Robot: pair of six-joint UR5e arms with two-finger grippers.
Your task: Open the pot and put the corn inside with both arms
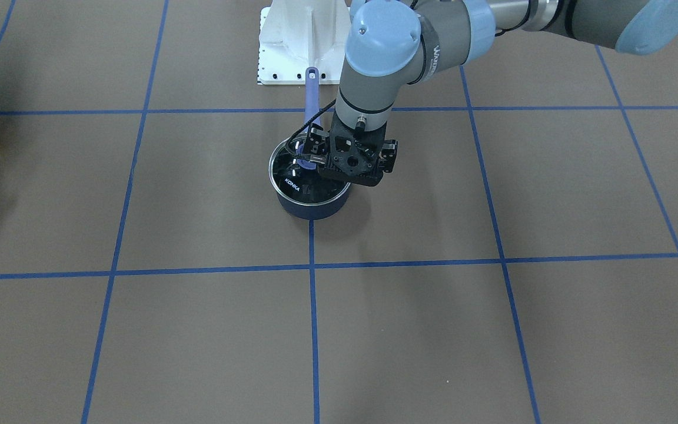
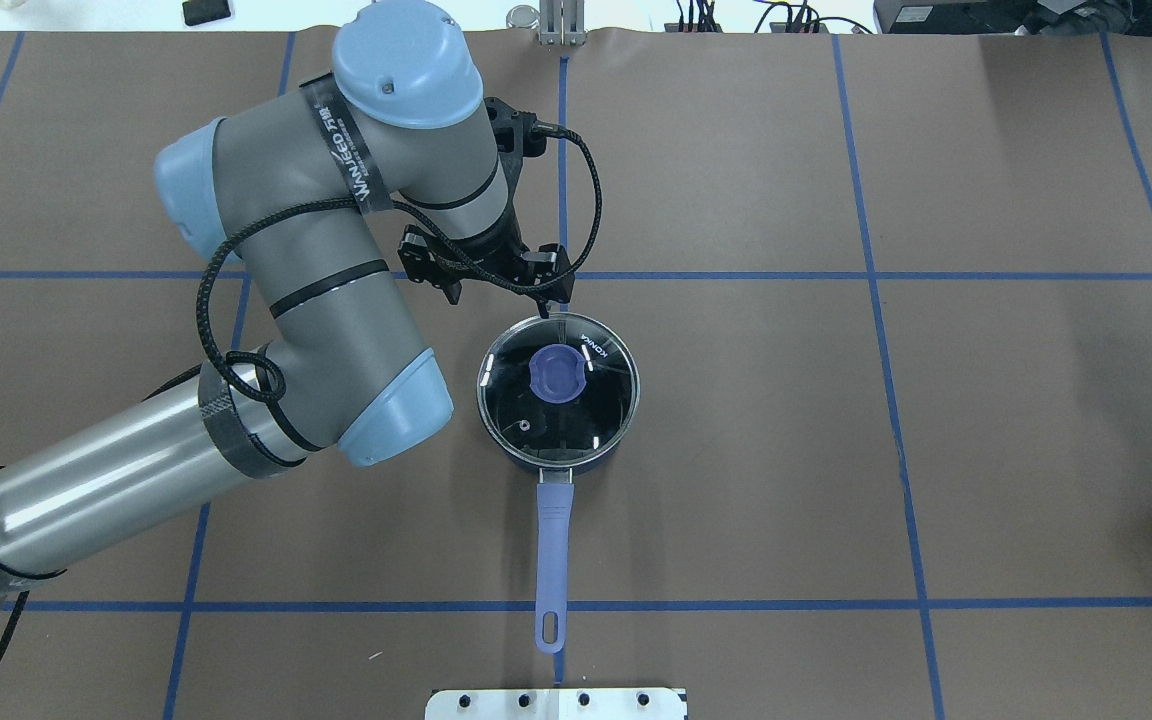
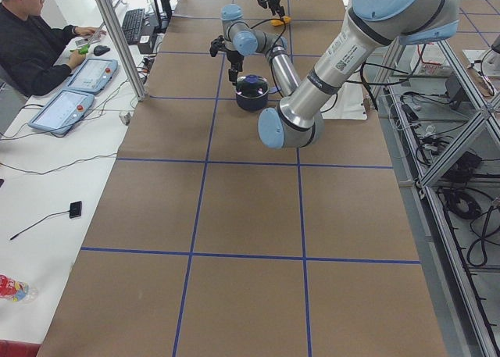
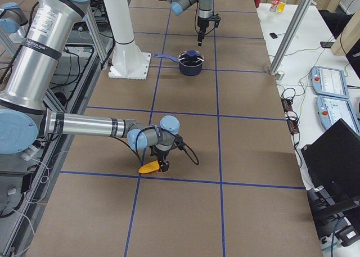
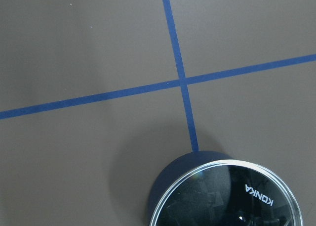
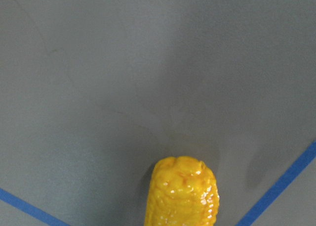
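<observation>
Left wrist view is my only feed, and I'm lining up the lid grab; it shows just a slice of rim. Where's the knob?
Observer: The lavender knob sits at the centre of the glass lid, which covers the pot.
Operator: Am I over it?
Observer: No, the left tool hangs raised, off toward the side away from the handle.
Operator: And the corn?
Observer: The corn lies far on the robot's right, the right tool at one end.
</observation>
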